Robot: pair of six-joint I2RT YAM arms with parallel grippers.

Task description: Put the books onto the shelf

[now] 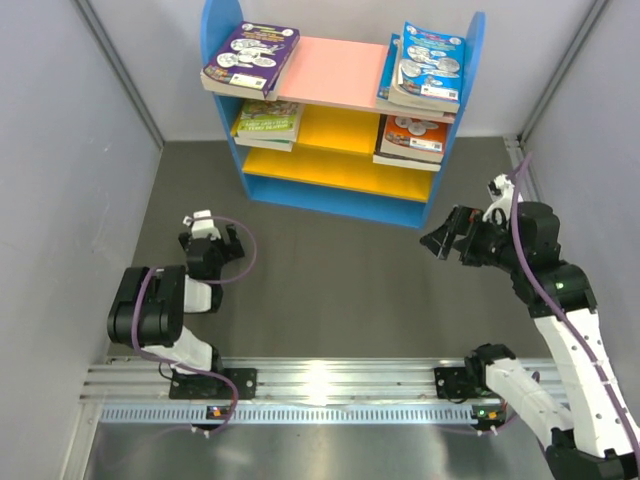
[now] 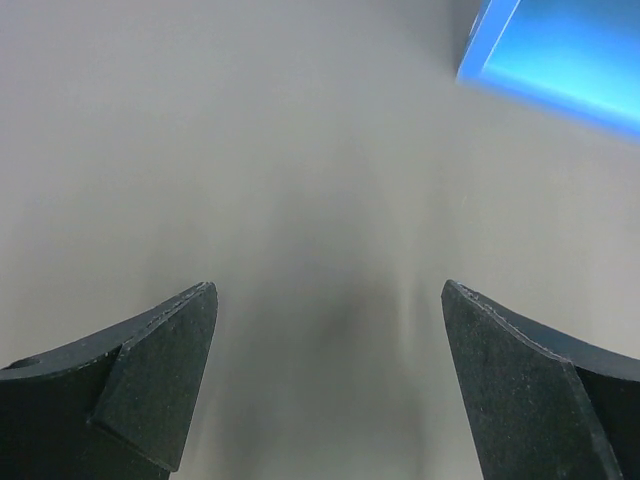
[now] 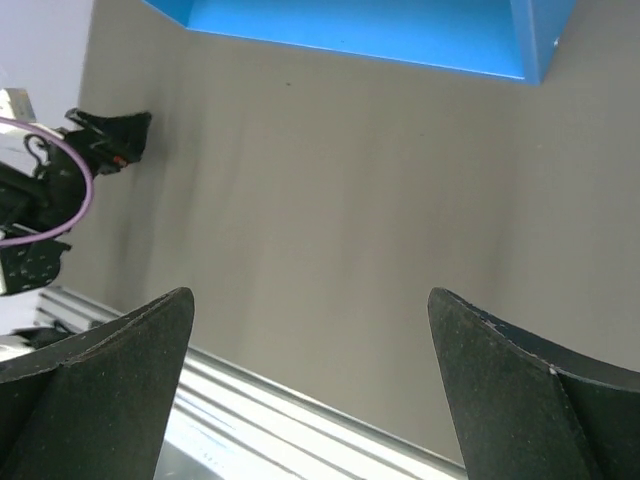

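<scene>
Both tools empty: left gripper (image 1: 212, 240) has its jaws spread wide over bare table (image 1: 330, 290), nothing between them in the left wrist view (image 2: 328, 288). The right gripper (image 1: 432, 240) is equally wide and holds nothing, confirmed in its own wrist view (image 3: 308, 294). The books sit in 4 piles on the shelf (image 1: 340, 75): purple pile (image 1: 252, 58) on the left of the pink top board, light blue pile (image 1: 425, 68) on its right, green-yellow pile (image 1: 268, 122) on the left of the upper yellow board, and orange pile (image 1: 412, 140) on its right. The lowest board is bare. No book is visible on the table in any view, so the task looks complete or nearly so. Risks, as judged: the purple pile overhangs the front left of the top board, and the light blue pile sits askew but stays inside the right side panel. A knock to the shelf could slide either off. The likeliest cause is the right arm, whose gripper hangs near the shelf's lower right corner (image 3: 530, 40); a careless swing on retreat could clip the panel. The left gripper is lower and further off, well apart from the shelf's left foot (image 2: 560, 60), so its risk is smaller. Relative to both tools, all books lie beyond and above, none within reach of the jaws.
</scene>
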